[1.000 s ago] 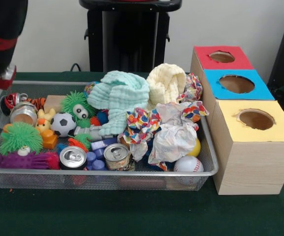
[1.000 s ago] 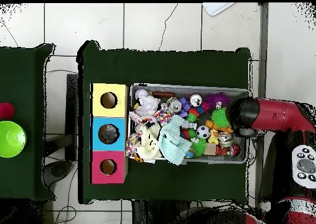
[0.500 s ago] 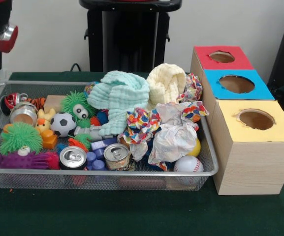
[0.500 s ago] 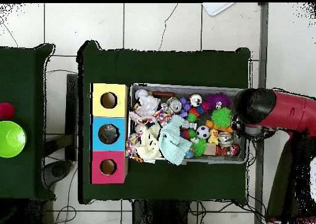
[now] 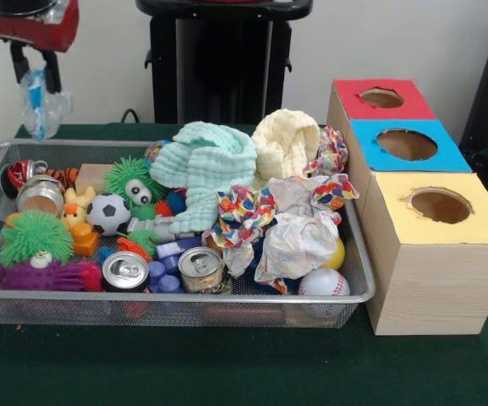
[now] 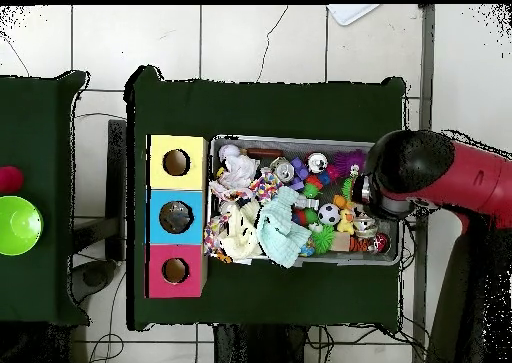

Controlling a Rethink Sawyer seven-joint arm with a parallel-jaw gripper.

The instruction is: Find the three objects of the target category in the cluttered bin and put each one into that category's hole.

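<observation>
Gripper [image 5: 34, 61] of the red and black arm [image 6: 440, 174] hangs at the upper left of the front view, above the far left corner of the silver wire-mesh bin [image 5: 358, 283]; its two thin black fingers [image 5: 52, 72] are clamped on a crumpled clear plastic bottle with a blue label [image 5: 39, 101], which dangles clear of the bin's contents; from overhead the arm's bulk hides both gripper and bottle. Inside the bin lie a folded mint-green waffle-knit cloth [image 5: 208, 165], a cream-yellow knitted cloth [image 5: 287, 142], crumpled white paper [image 5: 298, 237] and a multicoloured patterned fabric strip [image 5: 245, 211]; two open-topped metal cans [image 5: 201, 269], a small soccer ball [image 5: 107, 213], a white baseball [image 5: 323, 283] and green spiky rubber balls [image 5: 34, 234] fill the front; items beneath the cloths are hidden. Beside the bin, touching its right end, stands a wooden box with three round holes [image 5: 430, 279], topped yellow, blue and red.
</observation>
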